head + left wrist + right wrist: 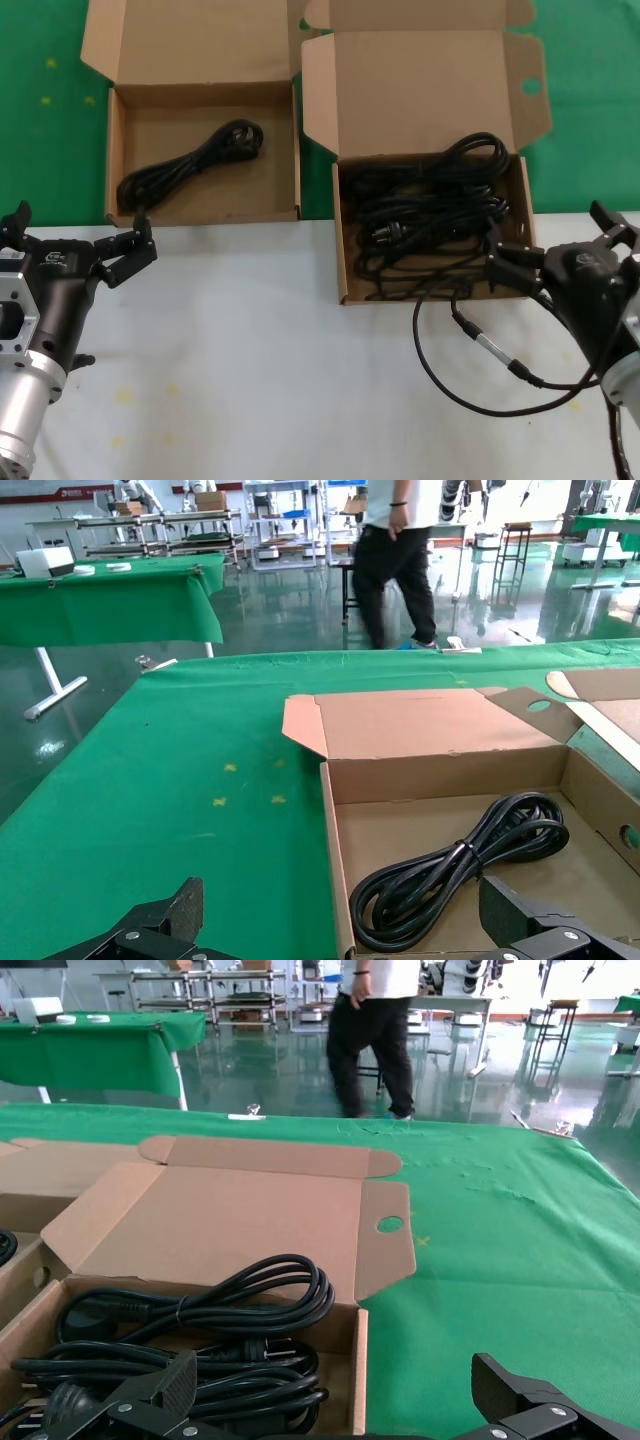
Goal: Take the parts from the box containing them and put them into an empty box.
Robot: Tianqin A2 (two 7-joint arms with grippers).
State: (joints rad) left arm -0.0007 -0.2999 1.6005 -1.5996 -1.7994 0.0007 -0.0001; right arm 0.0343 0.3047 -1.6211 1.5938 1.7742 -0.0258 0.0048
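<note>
1. The wide shallow cardboard box [205, 150] is plain brown, and the single wound rubber power cord [190, 162] in it is black.
2. The cardboard box with the oval-holed lid flap [430, 180] is the same brown, and its tangled cord bundles [430, 215] are black.
3. The thin loose cable [480, 385] is black with a silver connector.
4. The desk [250, 350] is white with faint yellow stains; the cloth [50, 110] behind is green with yellow specks.
5. Both grippers' fingers [135, 250] are black.

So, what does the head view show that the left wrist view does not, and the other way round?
Only the head view shows the box full of cords, the thin cable with a metal plug on the white table, and the right gripper, open beside that box. Only the left wrist view shows a person walking behind the green table. Both show the wide box with one cord bundle inside and the open left gripper.
</note>
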